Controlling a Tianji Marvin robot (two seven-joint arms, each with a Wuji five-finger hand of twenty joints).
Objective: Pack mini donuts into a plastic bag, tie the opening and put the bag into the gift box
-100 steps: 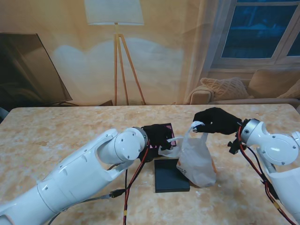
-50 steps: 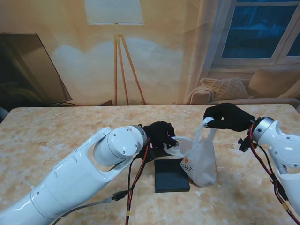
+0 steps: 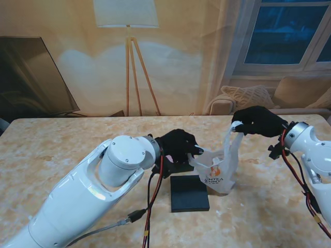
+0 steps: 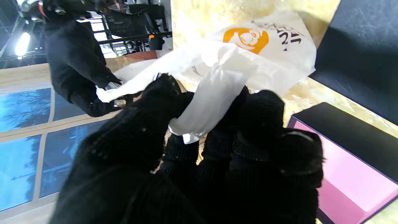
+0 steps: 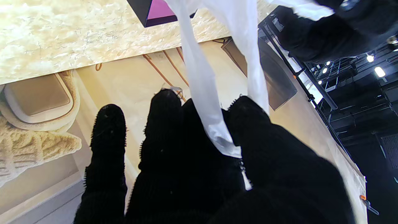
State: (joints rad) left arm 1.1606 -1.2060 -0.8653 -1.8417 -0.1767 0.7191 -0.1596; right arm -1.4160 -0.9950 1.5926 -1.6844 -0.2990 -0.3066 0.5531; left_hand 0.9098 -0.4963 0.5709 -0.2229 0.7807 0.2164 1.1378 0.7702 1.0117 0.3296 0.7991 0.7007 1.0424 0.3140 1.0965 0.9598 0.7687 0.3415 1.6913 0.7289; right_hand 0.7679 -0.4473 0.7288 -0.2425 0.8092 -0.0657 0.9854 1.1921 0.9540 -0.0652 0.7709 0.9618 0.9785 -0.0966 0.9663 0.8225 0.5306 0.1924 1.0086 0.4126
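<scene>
White plastic bag (image 3: 220, 173) rests on the table (image 3: 62, 150) beside the black lid (image 3: 189, 192) | step: tying the opening; next likely needs the handles crossed and knotted | left hand (image 3: 178, 146) pinches one handle, right hand (image 3: 258, 121) pinches the other, raised, stretched apart | gift box (image 4: 357, 174) just behind the left hand

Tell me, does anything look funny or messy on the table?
Nothing is spilled or broken. The plastic bag just looks stretched, pulled by its handles between the left hand and the right hand, leaning beside the black lid.
</scene>
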